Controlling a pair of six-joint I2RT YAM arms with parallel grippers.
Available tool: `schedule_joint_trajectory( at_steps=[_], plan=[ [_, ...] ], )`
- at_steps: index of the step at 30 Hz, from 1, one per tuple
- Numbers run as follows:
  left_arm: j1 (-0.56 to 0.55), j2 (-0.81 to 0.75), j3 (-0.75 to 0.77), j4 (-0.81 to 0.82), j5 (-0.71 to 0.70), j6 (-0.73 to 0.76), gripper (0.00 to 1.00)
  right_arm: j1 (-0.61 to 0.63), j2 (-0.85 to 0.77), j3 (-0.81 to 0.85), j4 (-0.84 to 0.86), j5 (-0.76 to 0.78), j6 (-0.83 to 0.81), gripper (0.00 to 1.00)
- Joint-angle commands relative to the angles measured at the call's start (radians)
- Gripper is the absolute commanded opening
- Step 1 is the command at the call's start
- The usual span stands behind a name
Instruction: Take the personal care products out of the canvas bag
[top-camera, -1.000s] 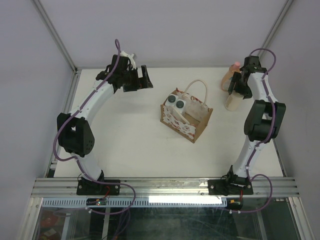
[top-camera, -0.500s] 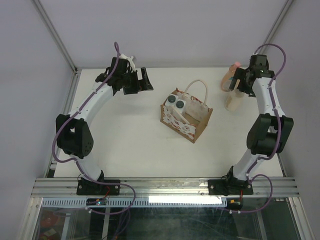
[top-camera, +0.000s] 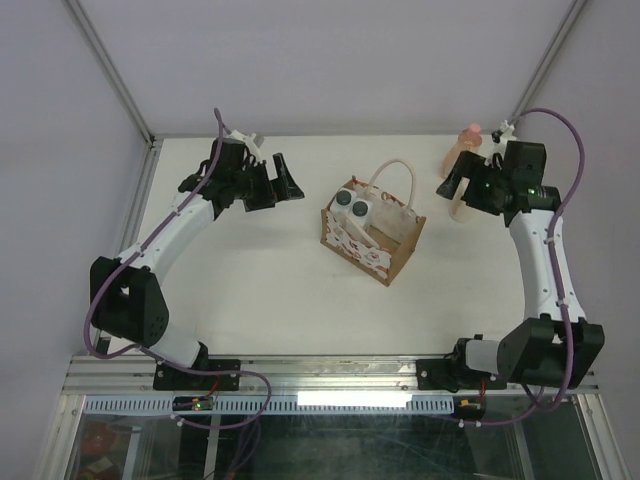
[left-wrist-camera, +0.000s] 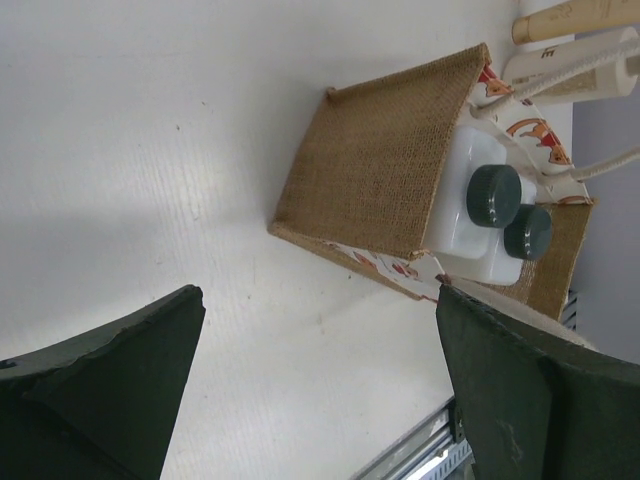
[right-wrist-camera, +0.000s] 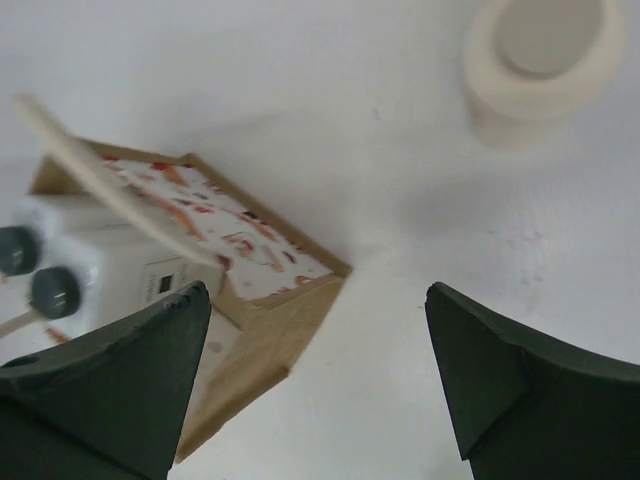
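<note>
The canvas bag (top-camera: 385, 250) stands mid-table, brown with a patterned side and cream rope handles (top-camera: 395, 170). Two white bottles with dark caps (top-camera: 352, 206) stand inside its left end. The peach-orange bottle with pink cap (top-camera: 462, 152) and the cream bottle (top-camera: 461, 208) stand on the table at the far right. My right gripper (top-camera: 455, 180) hovers open and empty just left of them, above the table; its view shows the cream bottle's round lid (right-wrist-camera: 545, 55) and the bag (right-wrist-camera: 270, 310). My left gripper (top-camera: 285, 178) is open and empty, left of the bag (left-wrist-camera: 380, 170) and facing it.
The white table (top-camera: 250, 280) is fenced by grey walls, with a metal rail (top-camera: 320, 372) along the near edge. Metal posts run up at the back corners. Both purple-cabled arms arch over the table's sides.
My right arm has risen and swung outward, and its gripper has drawn off the cream bottle toward the bag. My left arm has drawn back, carrying its gripper slightly toward the near edge.
</note>
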Motion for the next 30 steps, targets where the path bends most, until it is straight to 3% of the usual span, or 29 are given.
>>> schedule_joint_trajectory(
  at_steps=[1, 12, 30],
  plan=[
    [-0.013, -0.068, -0.049, 0.094, 0.045, -0.049, 0.99, 0.102, -0.067, 0.034, 0.079, -0.148, 0.073, 0.89],
    [-0.031, -0.092, -0.058, 0.112, 0.04, -0.063, 0.99, 0.511, 0.032, 0.141, 0.045, 0.027, 0.224, 0.82],
    [-0.031, -0.121, -0.078, 0.091, 0.016, -0.047, 0.99, 0.666, 0.307, 0.266, -0.122, 0.228, 0.269, 0.82]
  ],
)
